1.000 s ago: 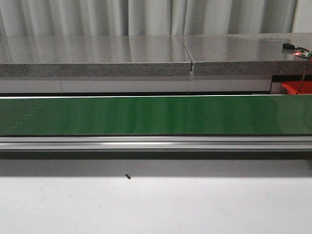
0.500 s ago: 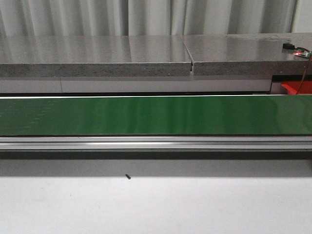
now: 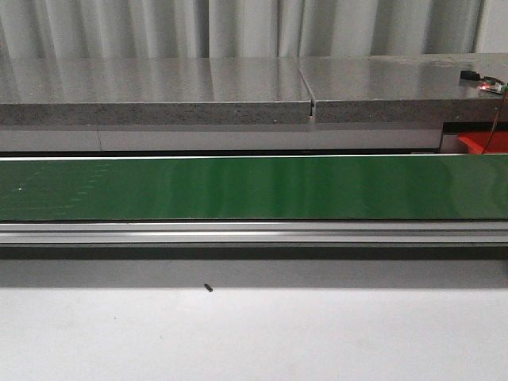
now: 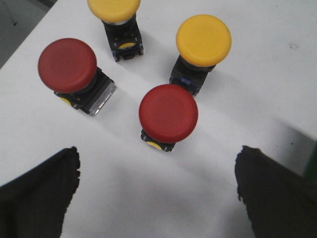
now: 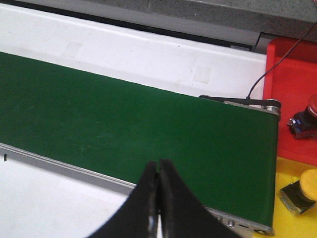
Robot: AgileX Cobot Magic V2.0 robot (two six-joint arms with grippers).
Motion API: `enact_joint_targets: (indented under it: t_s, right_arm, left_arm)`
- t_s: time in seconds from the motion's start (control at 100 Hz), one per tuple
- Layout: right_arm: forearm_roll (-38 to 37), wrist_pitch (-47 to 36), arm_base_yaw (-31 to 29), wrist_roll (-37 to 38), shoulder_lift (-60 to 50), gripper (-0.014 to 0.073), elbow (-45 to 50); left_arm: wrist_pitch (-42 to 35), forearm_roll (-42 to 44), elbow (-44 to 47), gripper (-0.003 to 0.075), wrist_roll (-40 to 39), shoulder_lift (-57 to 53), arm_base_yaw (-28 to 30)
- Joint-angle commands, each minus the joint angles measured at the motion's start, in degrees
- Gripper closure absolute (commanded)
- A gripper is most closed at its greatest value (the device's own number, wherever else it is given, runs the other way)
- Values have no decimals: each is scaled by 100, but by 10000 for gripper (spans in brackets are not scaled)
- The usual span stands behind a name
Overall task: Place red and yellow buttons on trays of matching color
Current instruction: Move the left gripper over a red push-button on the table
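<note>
1. The left end effector point(image 4: 157, 198) is hanging wide open over the white bench point(image 4: 257, 64), its two dark fingers point(image 4: 37, 193) spread far apart and gripping nothing.
2. Four mushroom-head push buttons are standing on the white bench under it, close together but not touching.
3. The nearest red round-capped button point(image 4: 168, 113) is sitting just ahead of the gap between the fingers.
4. A second red round-capped button point(image 4: 67, 65) on a black and clear base is standing off to one side of it.
5. A yellow round-capped button point(image 4: 203, 39) is standing just beyond the nearest red one, and another yellow round-capped button point(image 4: 114, 9) is sitting farther back, partly cut off by the frame edge.
6. The right end effector point(image 5: 157, 198) is hovering with its dark fingertips point(image 5: 147, 191) pressed together, holding nothing.
7. It is hanging over the near edge of the long green conveyor belt point(image 5: 124, 124), which is running between silver aluminium rails point(image 3: 254, 232).
8. Past the belt's end, a red plastic tray point(image 5: 290, 74) is holding a red-capped button point(image 5: 306, 119) lying on its side.
9. Next to it, a yellow plastic tray point(image 5: 297, 223) is holding a yellow-capped button point(image 5: 301, 191), also tipped over.
10. From the front, I am seeing the green belt, a grey stone-like counter point(image 3: 159, 87) behind it, and a small dark speck point(image 3: 208, 288) on the white bench.
</note>
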Motion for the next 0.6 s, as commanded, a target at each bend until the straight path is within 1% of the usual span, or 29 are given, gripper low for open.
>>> enact_joint_targets:
  t_s: [0.0, 0.44, 0.59]
  right_arm:
    - [80, -299, 7, -52, -50, 662, -142]
    - [80, -299, 7, -52, -50, 662, -142]
    - [80, -299, 7, -52, -50, 662, -142]
  left_arm:
    - [-324, -4, -292, 100, 0, -81, 12]
    - [-325, 22, -972, 100, 0, 747, -25]
    - [-325, 22, -1138, 100, 0, 869, -89]
